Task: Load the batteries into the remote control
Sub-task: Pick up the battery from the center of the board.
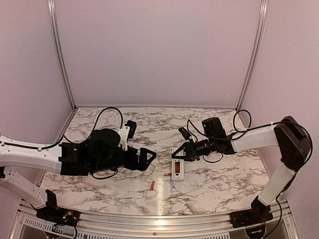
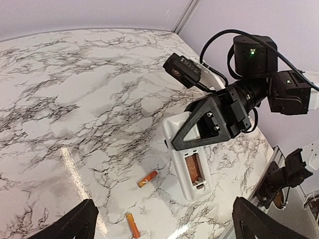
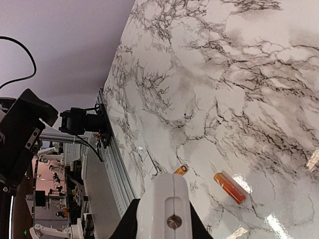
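2 batteries lie loose on the table [image 1: 224,184], both on the left-arm side of the remote control [image 2: 192,172]. The closer battery [image 2: 147,178] lies just beside the remote control's long edge with a small gap, not touching. The farther battery [image 2: 132,225] lies farther out from that same edge, toward the arm bases. Both are flat on the marble, orange with pale ends, and nothing grips them.

The remote control is held up off the table, tilted, back side up, with the battery recess uncovered. The recess looks orange-brown inside; I can't tell what that is.

The right tool [image 2: 209,124] is clamped on the remote control's far end, the end away from the recess. Its fingers are nearly together, and the right wrist view shows the white body pinched between them.

The left tool [image 1: 148,158] is spread wide, holds nothing and touches nothing. It hangs above the table on the battery side of the remote control, near it but apart. In the left wrist view its 2 fingertips [image 2: 79,219] sit at the bottom corners, with the farther battery in between and below them.
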`<action>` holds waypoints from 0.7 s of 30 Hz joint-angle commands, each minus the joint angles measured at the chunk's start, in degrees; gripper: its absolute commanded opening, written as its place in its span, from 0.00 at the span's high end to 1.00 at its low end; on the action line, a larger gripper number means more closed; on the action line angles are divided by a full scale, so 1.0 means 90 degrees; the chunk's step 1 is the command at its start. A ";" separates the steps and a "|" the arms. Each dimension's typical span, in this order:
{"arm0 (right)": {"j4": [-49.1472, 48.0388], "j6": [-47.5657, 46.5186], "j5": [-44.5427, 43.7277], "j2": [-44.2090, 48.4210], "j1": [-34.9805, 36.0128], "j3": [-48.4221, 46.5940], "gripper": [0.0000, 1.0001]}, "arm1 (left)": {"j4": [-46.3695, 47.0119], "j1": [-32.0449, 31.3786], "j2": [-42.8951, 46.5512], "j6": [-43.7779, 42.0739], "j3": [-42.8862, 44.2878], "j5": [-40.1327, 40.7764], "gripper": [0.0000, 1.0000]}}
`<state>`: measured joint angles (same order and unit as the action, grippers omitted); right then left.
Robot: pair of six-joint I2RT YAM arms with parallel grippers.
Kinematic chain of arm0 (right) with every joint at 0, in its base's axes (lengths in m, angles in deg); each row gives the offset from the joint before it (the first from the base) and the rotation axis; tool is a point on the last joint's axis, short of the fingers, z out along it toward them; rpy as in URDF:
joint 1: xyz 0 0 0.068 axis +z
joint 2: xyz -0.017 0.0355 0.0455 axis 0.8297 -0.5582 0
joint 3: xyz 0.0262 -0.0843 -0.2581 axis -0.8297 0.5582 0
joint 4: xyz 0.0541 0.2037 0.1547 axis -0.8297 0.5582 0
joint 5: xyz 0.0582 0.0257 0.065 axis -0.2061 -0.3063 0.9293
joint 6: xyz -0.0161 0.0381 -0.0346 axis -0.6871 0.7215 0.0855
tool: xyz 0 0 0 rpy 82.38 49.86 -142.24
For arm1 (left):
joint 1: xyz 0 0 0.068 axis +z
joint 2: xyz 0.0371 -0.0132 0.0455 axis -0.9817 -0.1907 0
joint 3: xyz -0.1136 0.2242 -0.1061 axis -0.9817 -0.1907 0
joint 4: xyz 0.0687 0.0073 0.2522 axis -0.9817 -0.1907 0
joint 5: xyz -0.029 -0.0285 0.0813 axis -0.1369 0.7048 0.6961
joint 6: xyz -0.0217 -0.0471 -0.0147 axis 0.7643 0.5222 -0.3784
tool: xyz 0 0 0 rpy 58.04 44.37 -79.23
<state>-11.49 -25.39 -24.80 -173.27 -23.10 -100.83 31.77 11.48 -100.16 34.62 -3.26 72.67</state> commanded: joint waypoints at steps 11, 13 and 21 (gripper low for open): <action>0.1396 0.0014 -0.0898 0.0640 -0.0100 -0.0443 1.00 | -0.3008 -0.0143 -0.1797 0.0236 0.1418 -0.0050 0.24; 0.1459 0.0005 -0.0982 0.0652 -0.0099 -0.0426 1.00 | -0.3257 -0.0246 -0.2099 0.0195 0.1715 -0.0046 0.33; 0.1493 -0.0093 -0.0914 0.0587 -0.0099 -0.0339 1.00 | -0.3591 -0.0378 -0.2945 0.0272 0.2304 -0.0316 0.59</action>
<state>0.64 -25.98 -32.43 -168.33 -23.47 -102.82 4.06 8.36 -123.68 36.61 15.25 71.27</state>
